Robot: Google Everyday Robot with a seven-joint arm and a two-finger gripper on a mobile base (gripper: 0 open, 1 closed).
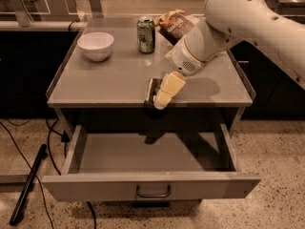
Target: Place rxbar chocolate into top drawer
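The rxbar chocolate (152, 91), a small dark flat bar, lies at the front edge of the grey counter top (109, 80), just above the drawer. My gripper (166, 91) is cream-coloured, points down and left, and sits right against the bar's right side, partly over it. The top drawer (147, 152) is pulled out wide open below the counter. Its inside shows nothing in it, and its curved handle (152, 191) is on the front panel.
A white bowl (96, 45) stands at the back left of the counter. A green can (146, 34) and a crinkled brown chip bag (175, 25) stand at the back. Black cables and a dark rod (27, 185) lie on the floor at left.
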